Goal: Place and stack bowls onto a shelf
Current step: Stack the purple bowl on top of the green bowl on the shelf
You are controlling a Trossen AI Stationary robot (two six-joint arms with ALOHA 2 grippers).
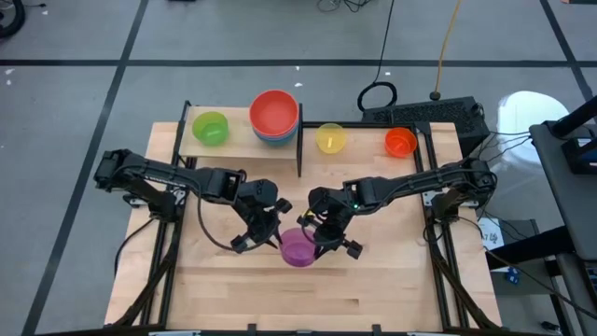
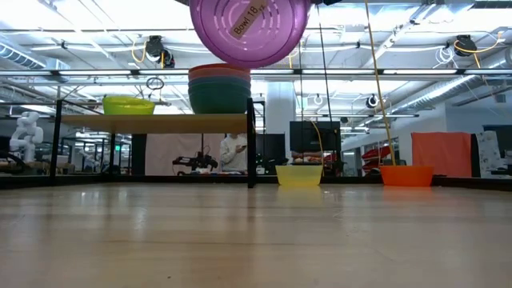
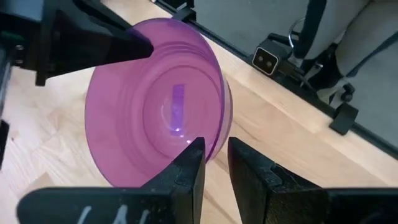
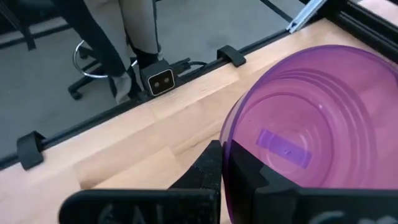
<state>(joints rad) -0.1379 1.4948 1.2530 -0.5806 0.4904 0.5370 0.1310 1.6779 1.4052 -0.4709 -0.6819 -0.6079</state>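
Right now the round purple plastic bowl point(image 1: 298, 248) is hanging in the air over the middle of the wooden tabletop point(image 1: 373, 289), gripped by the right gripper. The right gripper point(image 4: 225, 167) is sitting clamped tight on the bowl's rim, one finger inside and one outside. The left gripper point(image 3: 216, 163) is standing at the opposite rim with its fingers only narrowly apart, the rim lying just at their tips; whether they are pinching it I cannot tell.

Bare wood is lying open all around the bowl, out to the near edge and both side edges, and the low view is showing clear air between the bowl's underside and the tabletop.

Along the far edge, the small light-wood shelf point(image 1: 238, 140) on its black frame is occupying the far left corner. It is carrying a green bowl point(image 1: 210, 128) near its left end and a stack of larger bowls point(image 1: 274, 117), red on top, near its black end bar. A yellow bowl point(image 1: 330, 138) and an orange bowl point(image 1: 400, 142) are resting on the tabletop to the right of the shelf, apart from each other.

The purple bowl is tilting, its labelled base facing towards the near edge in the low view.
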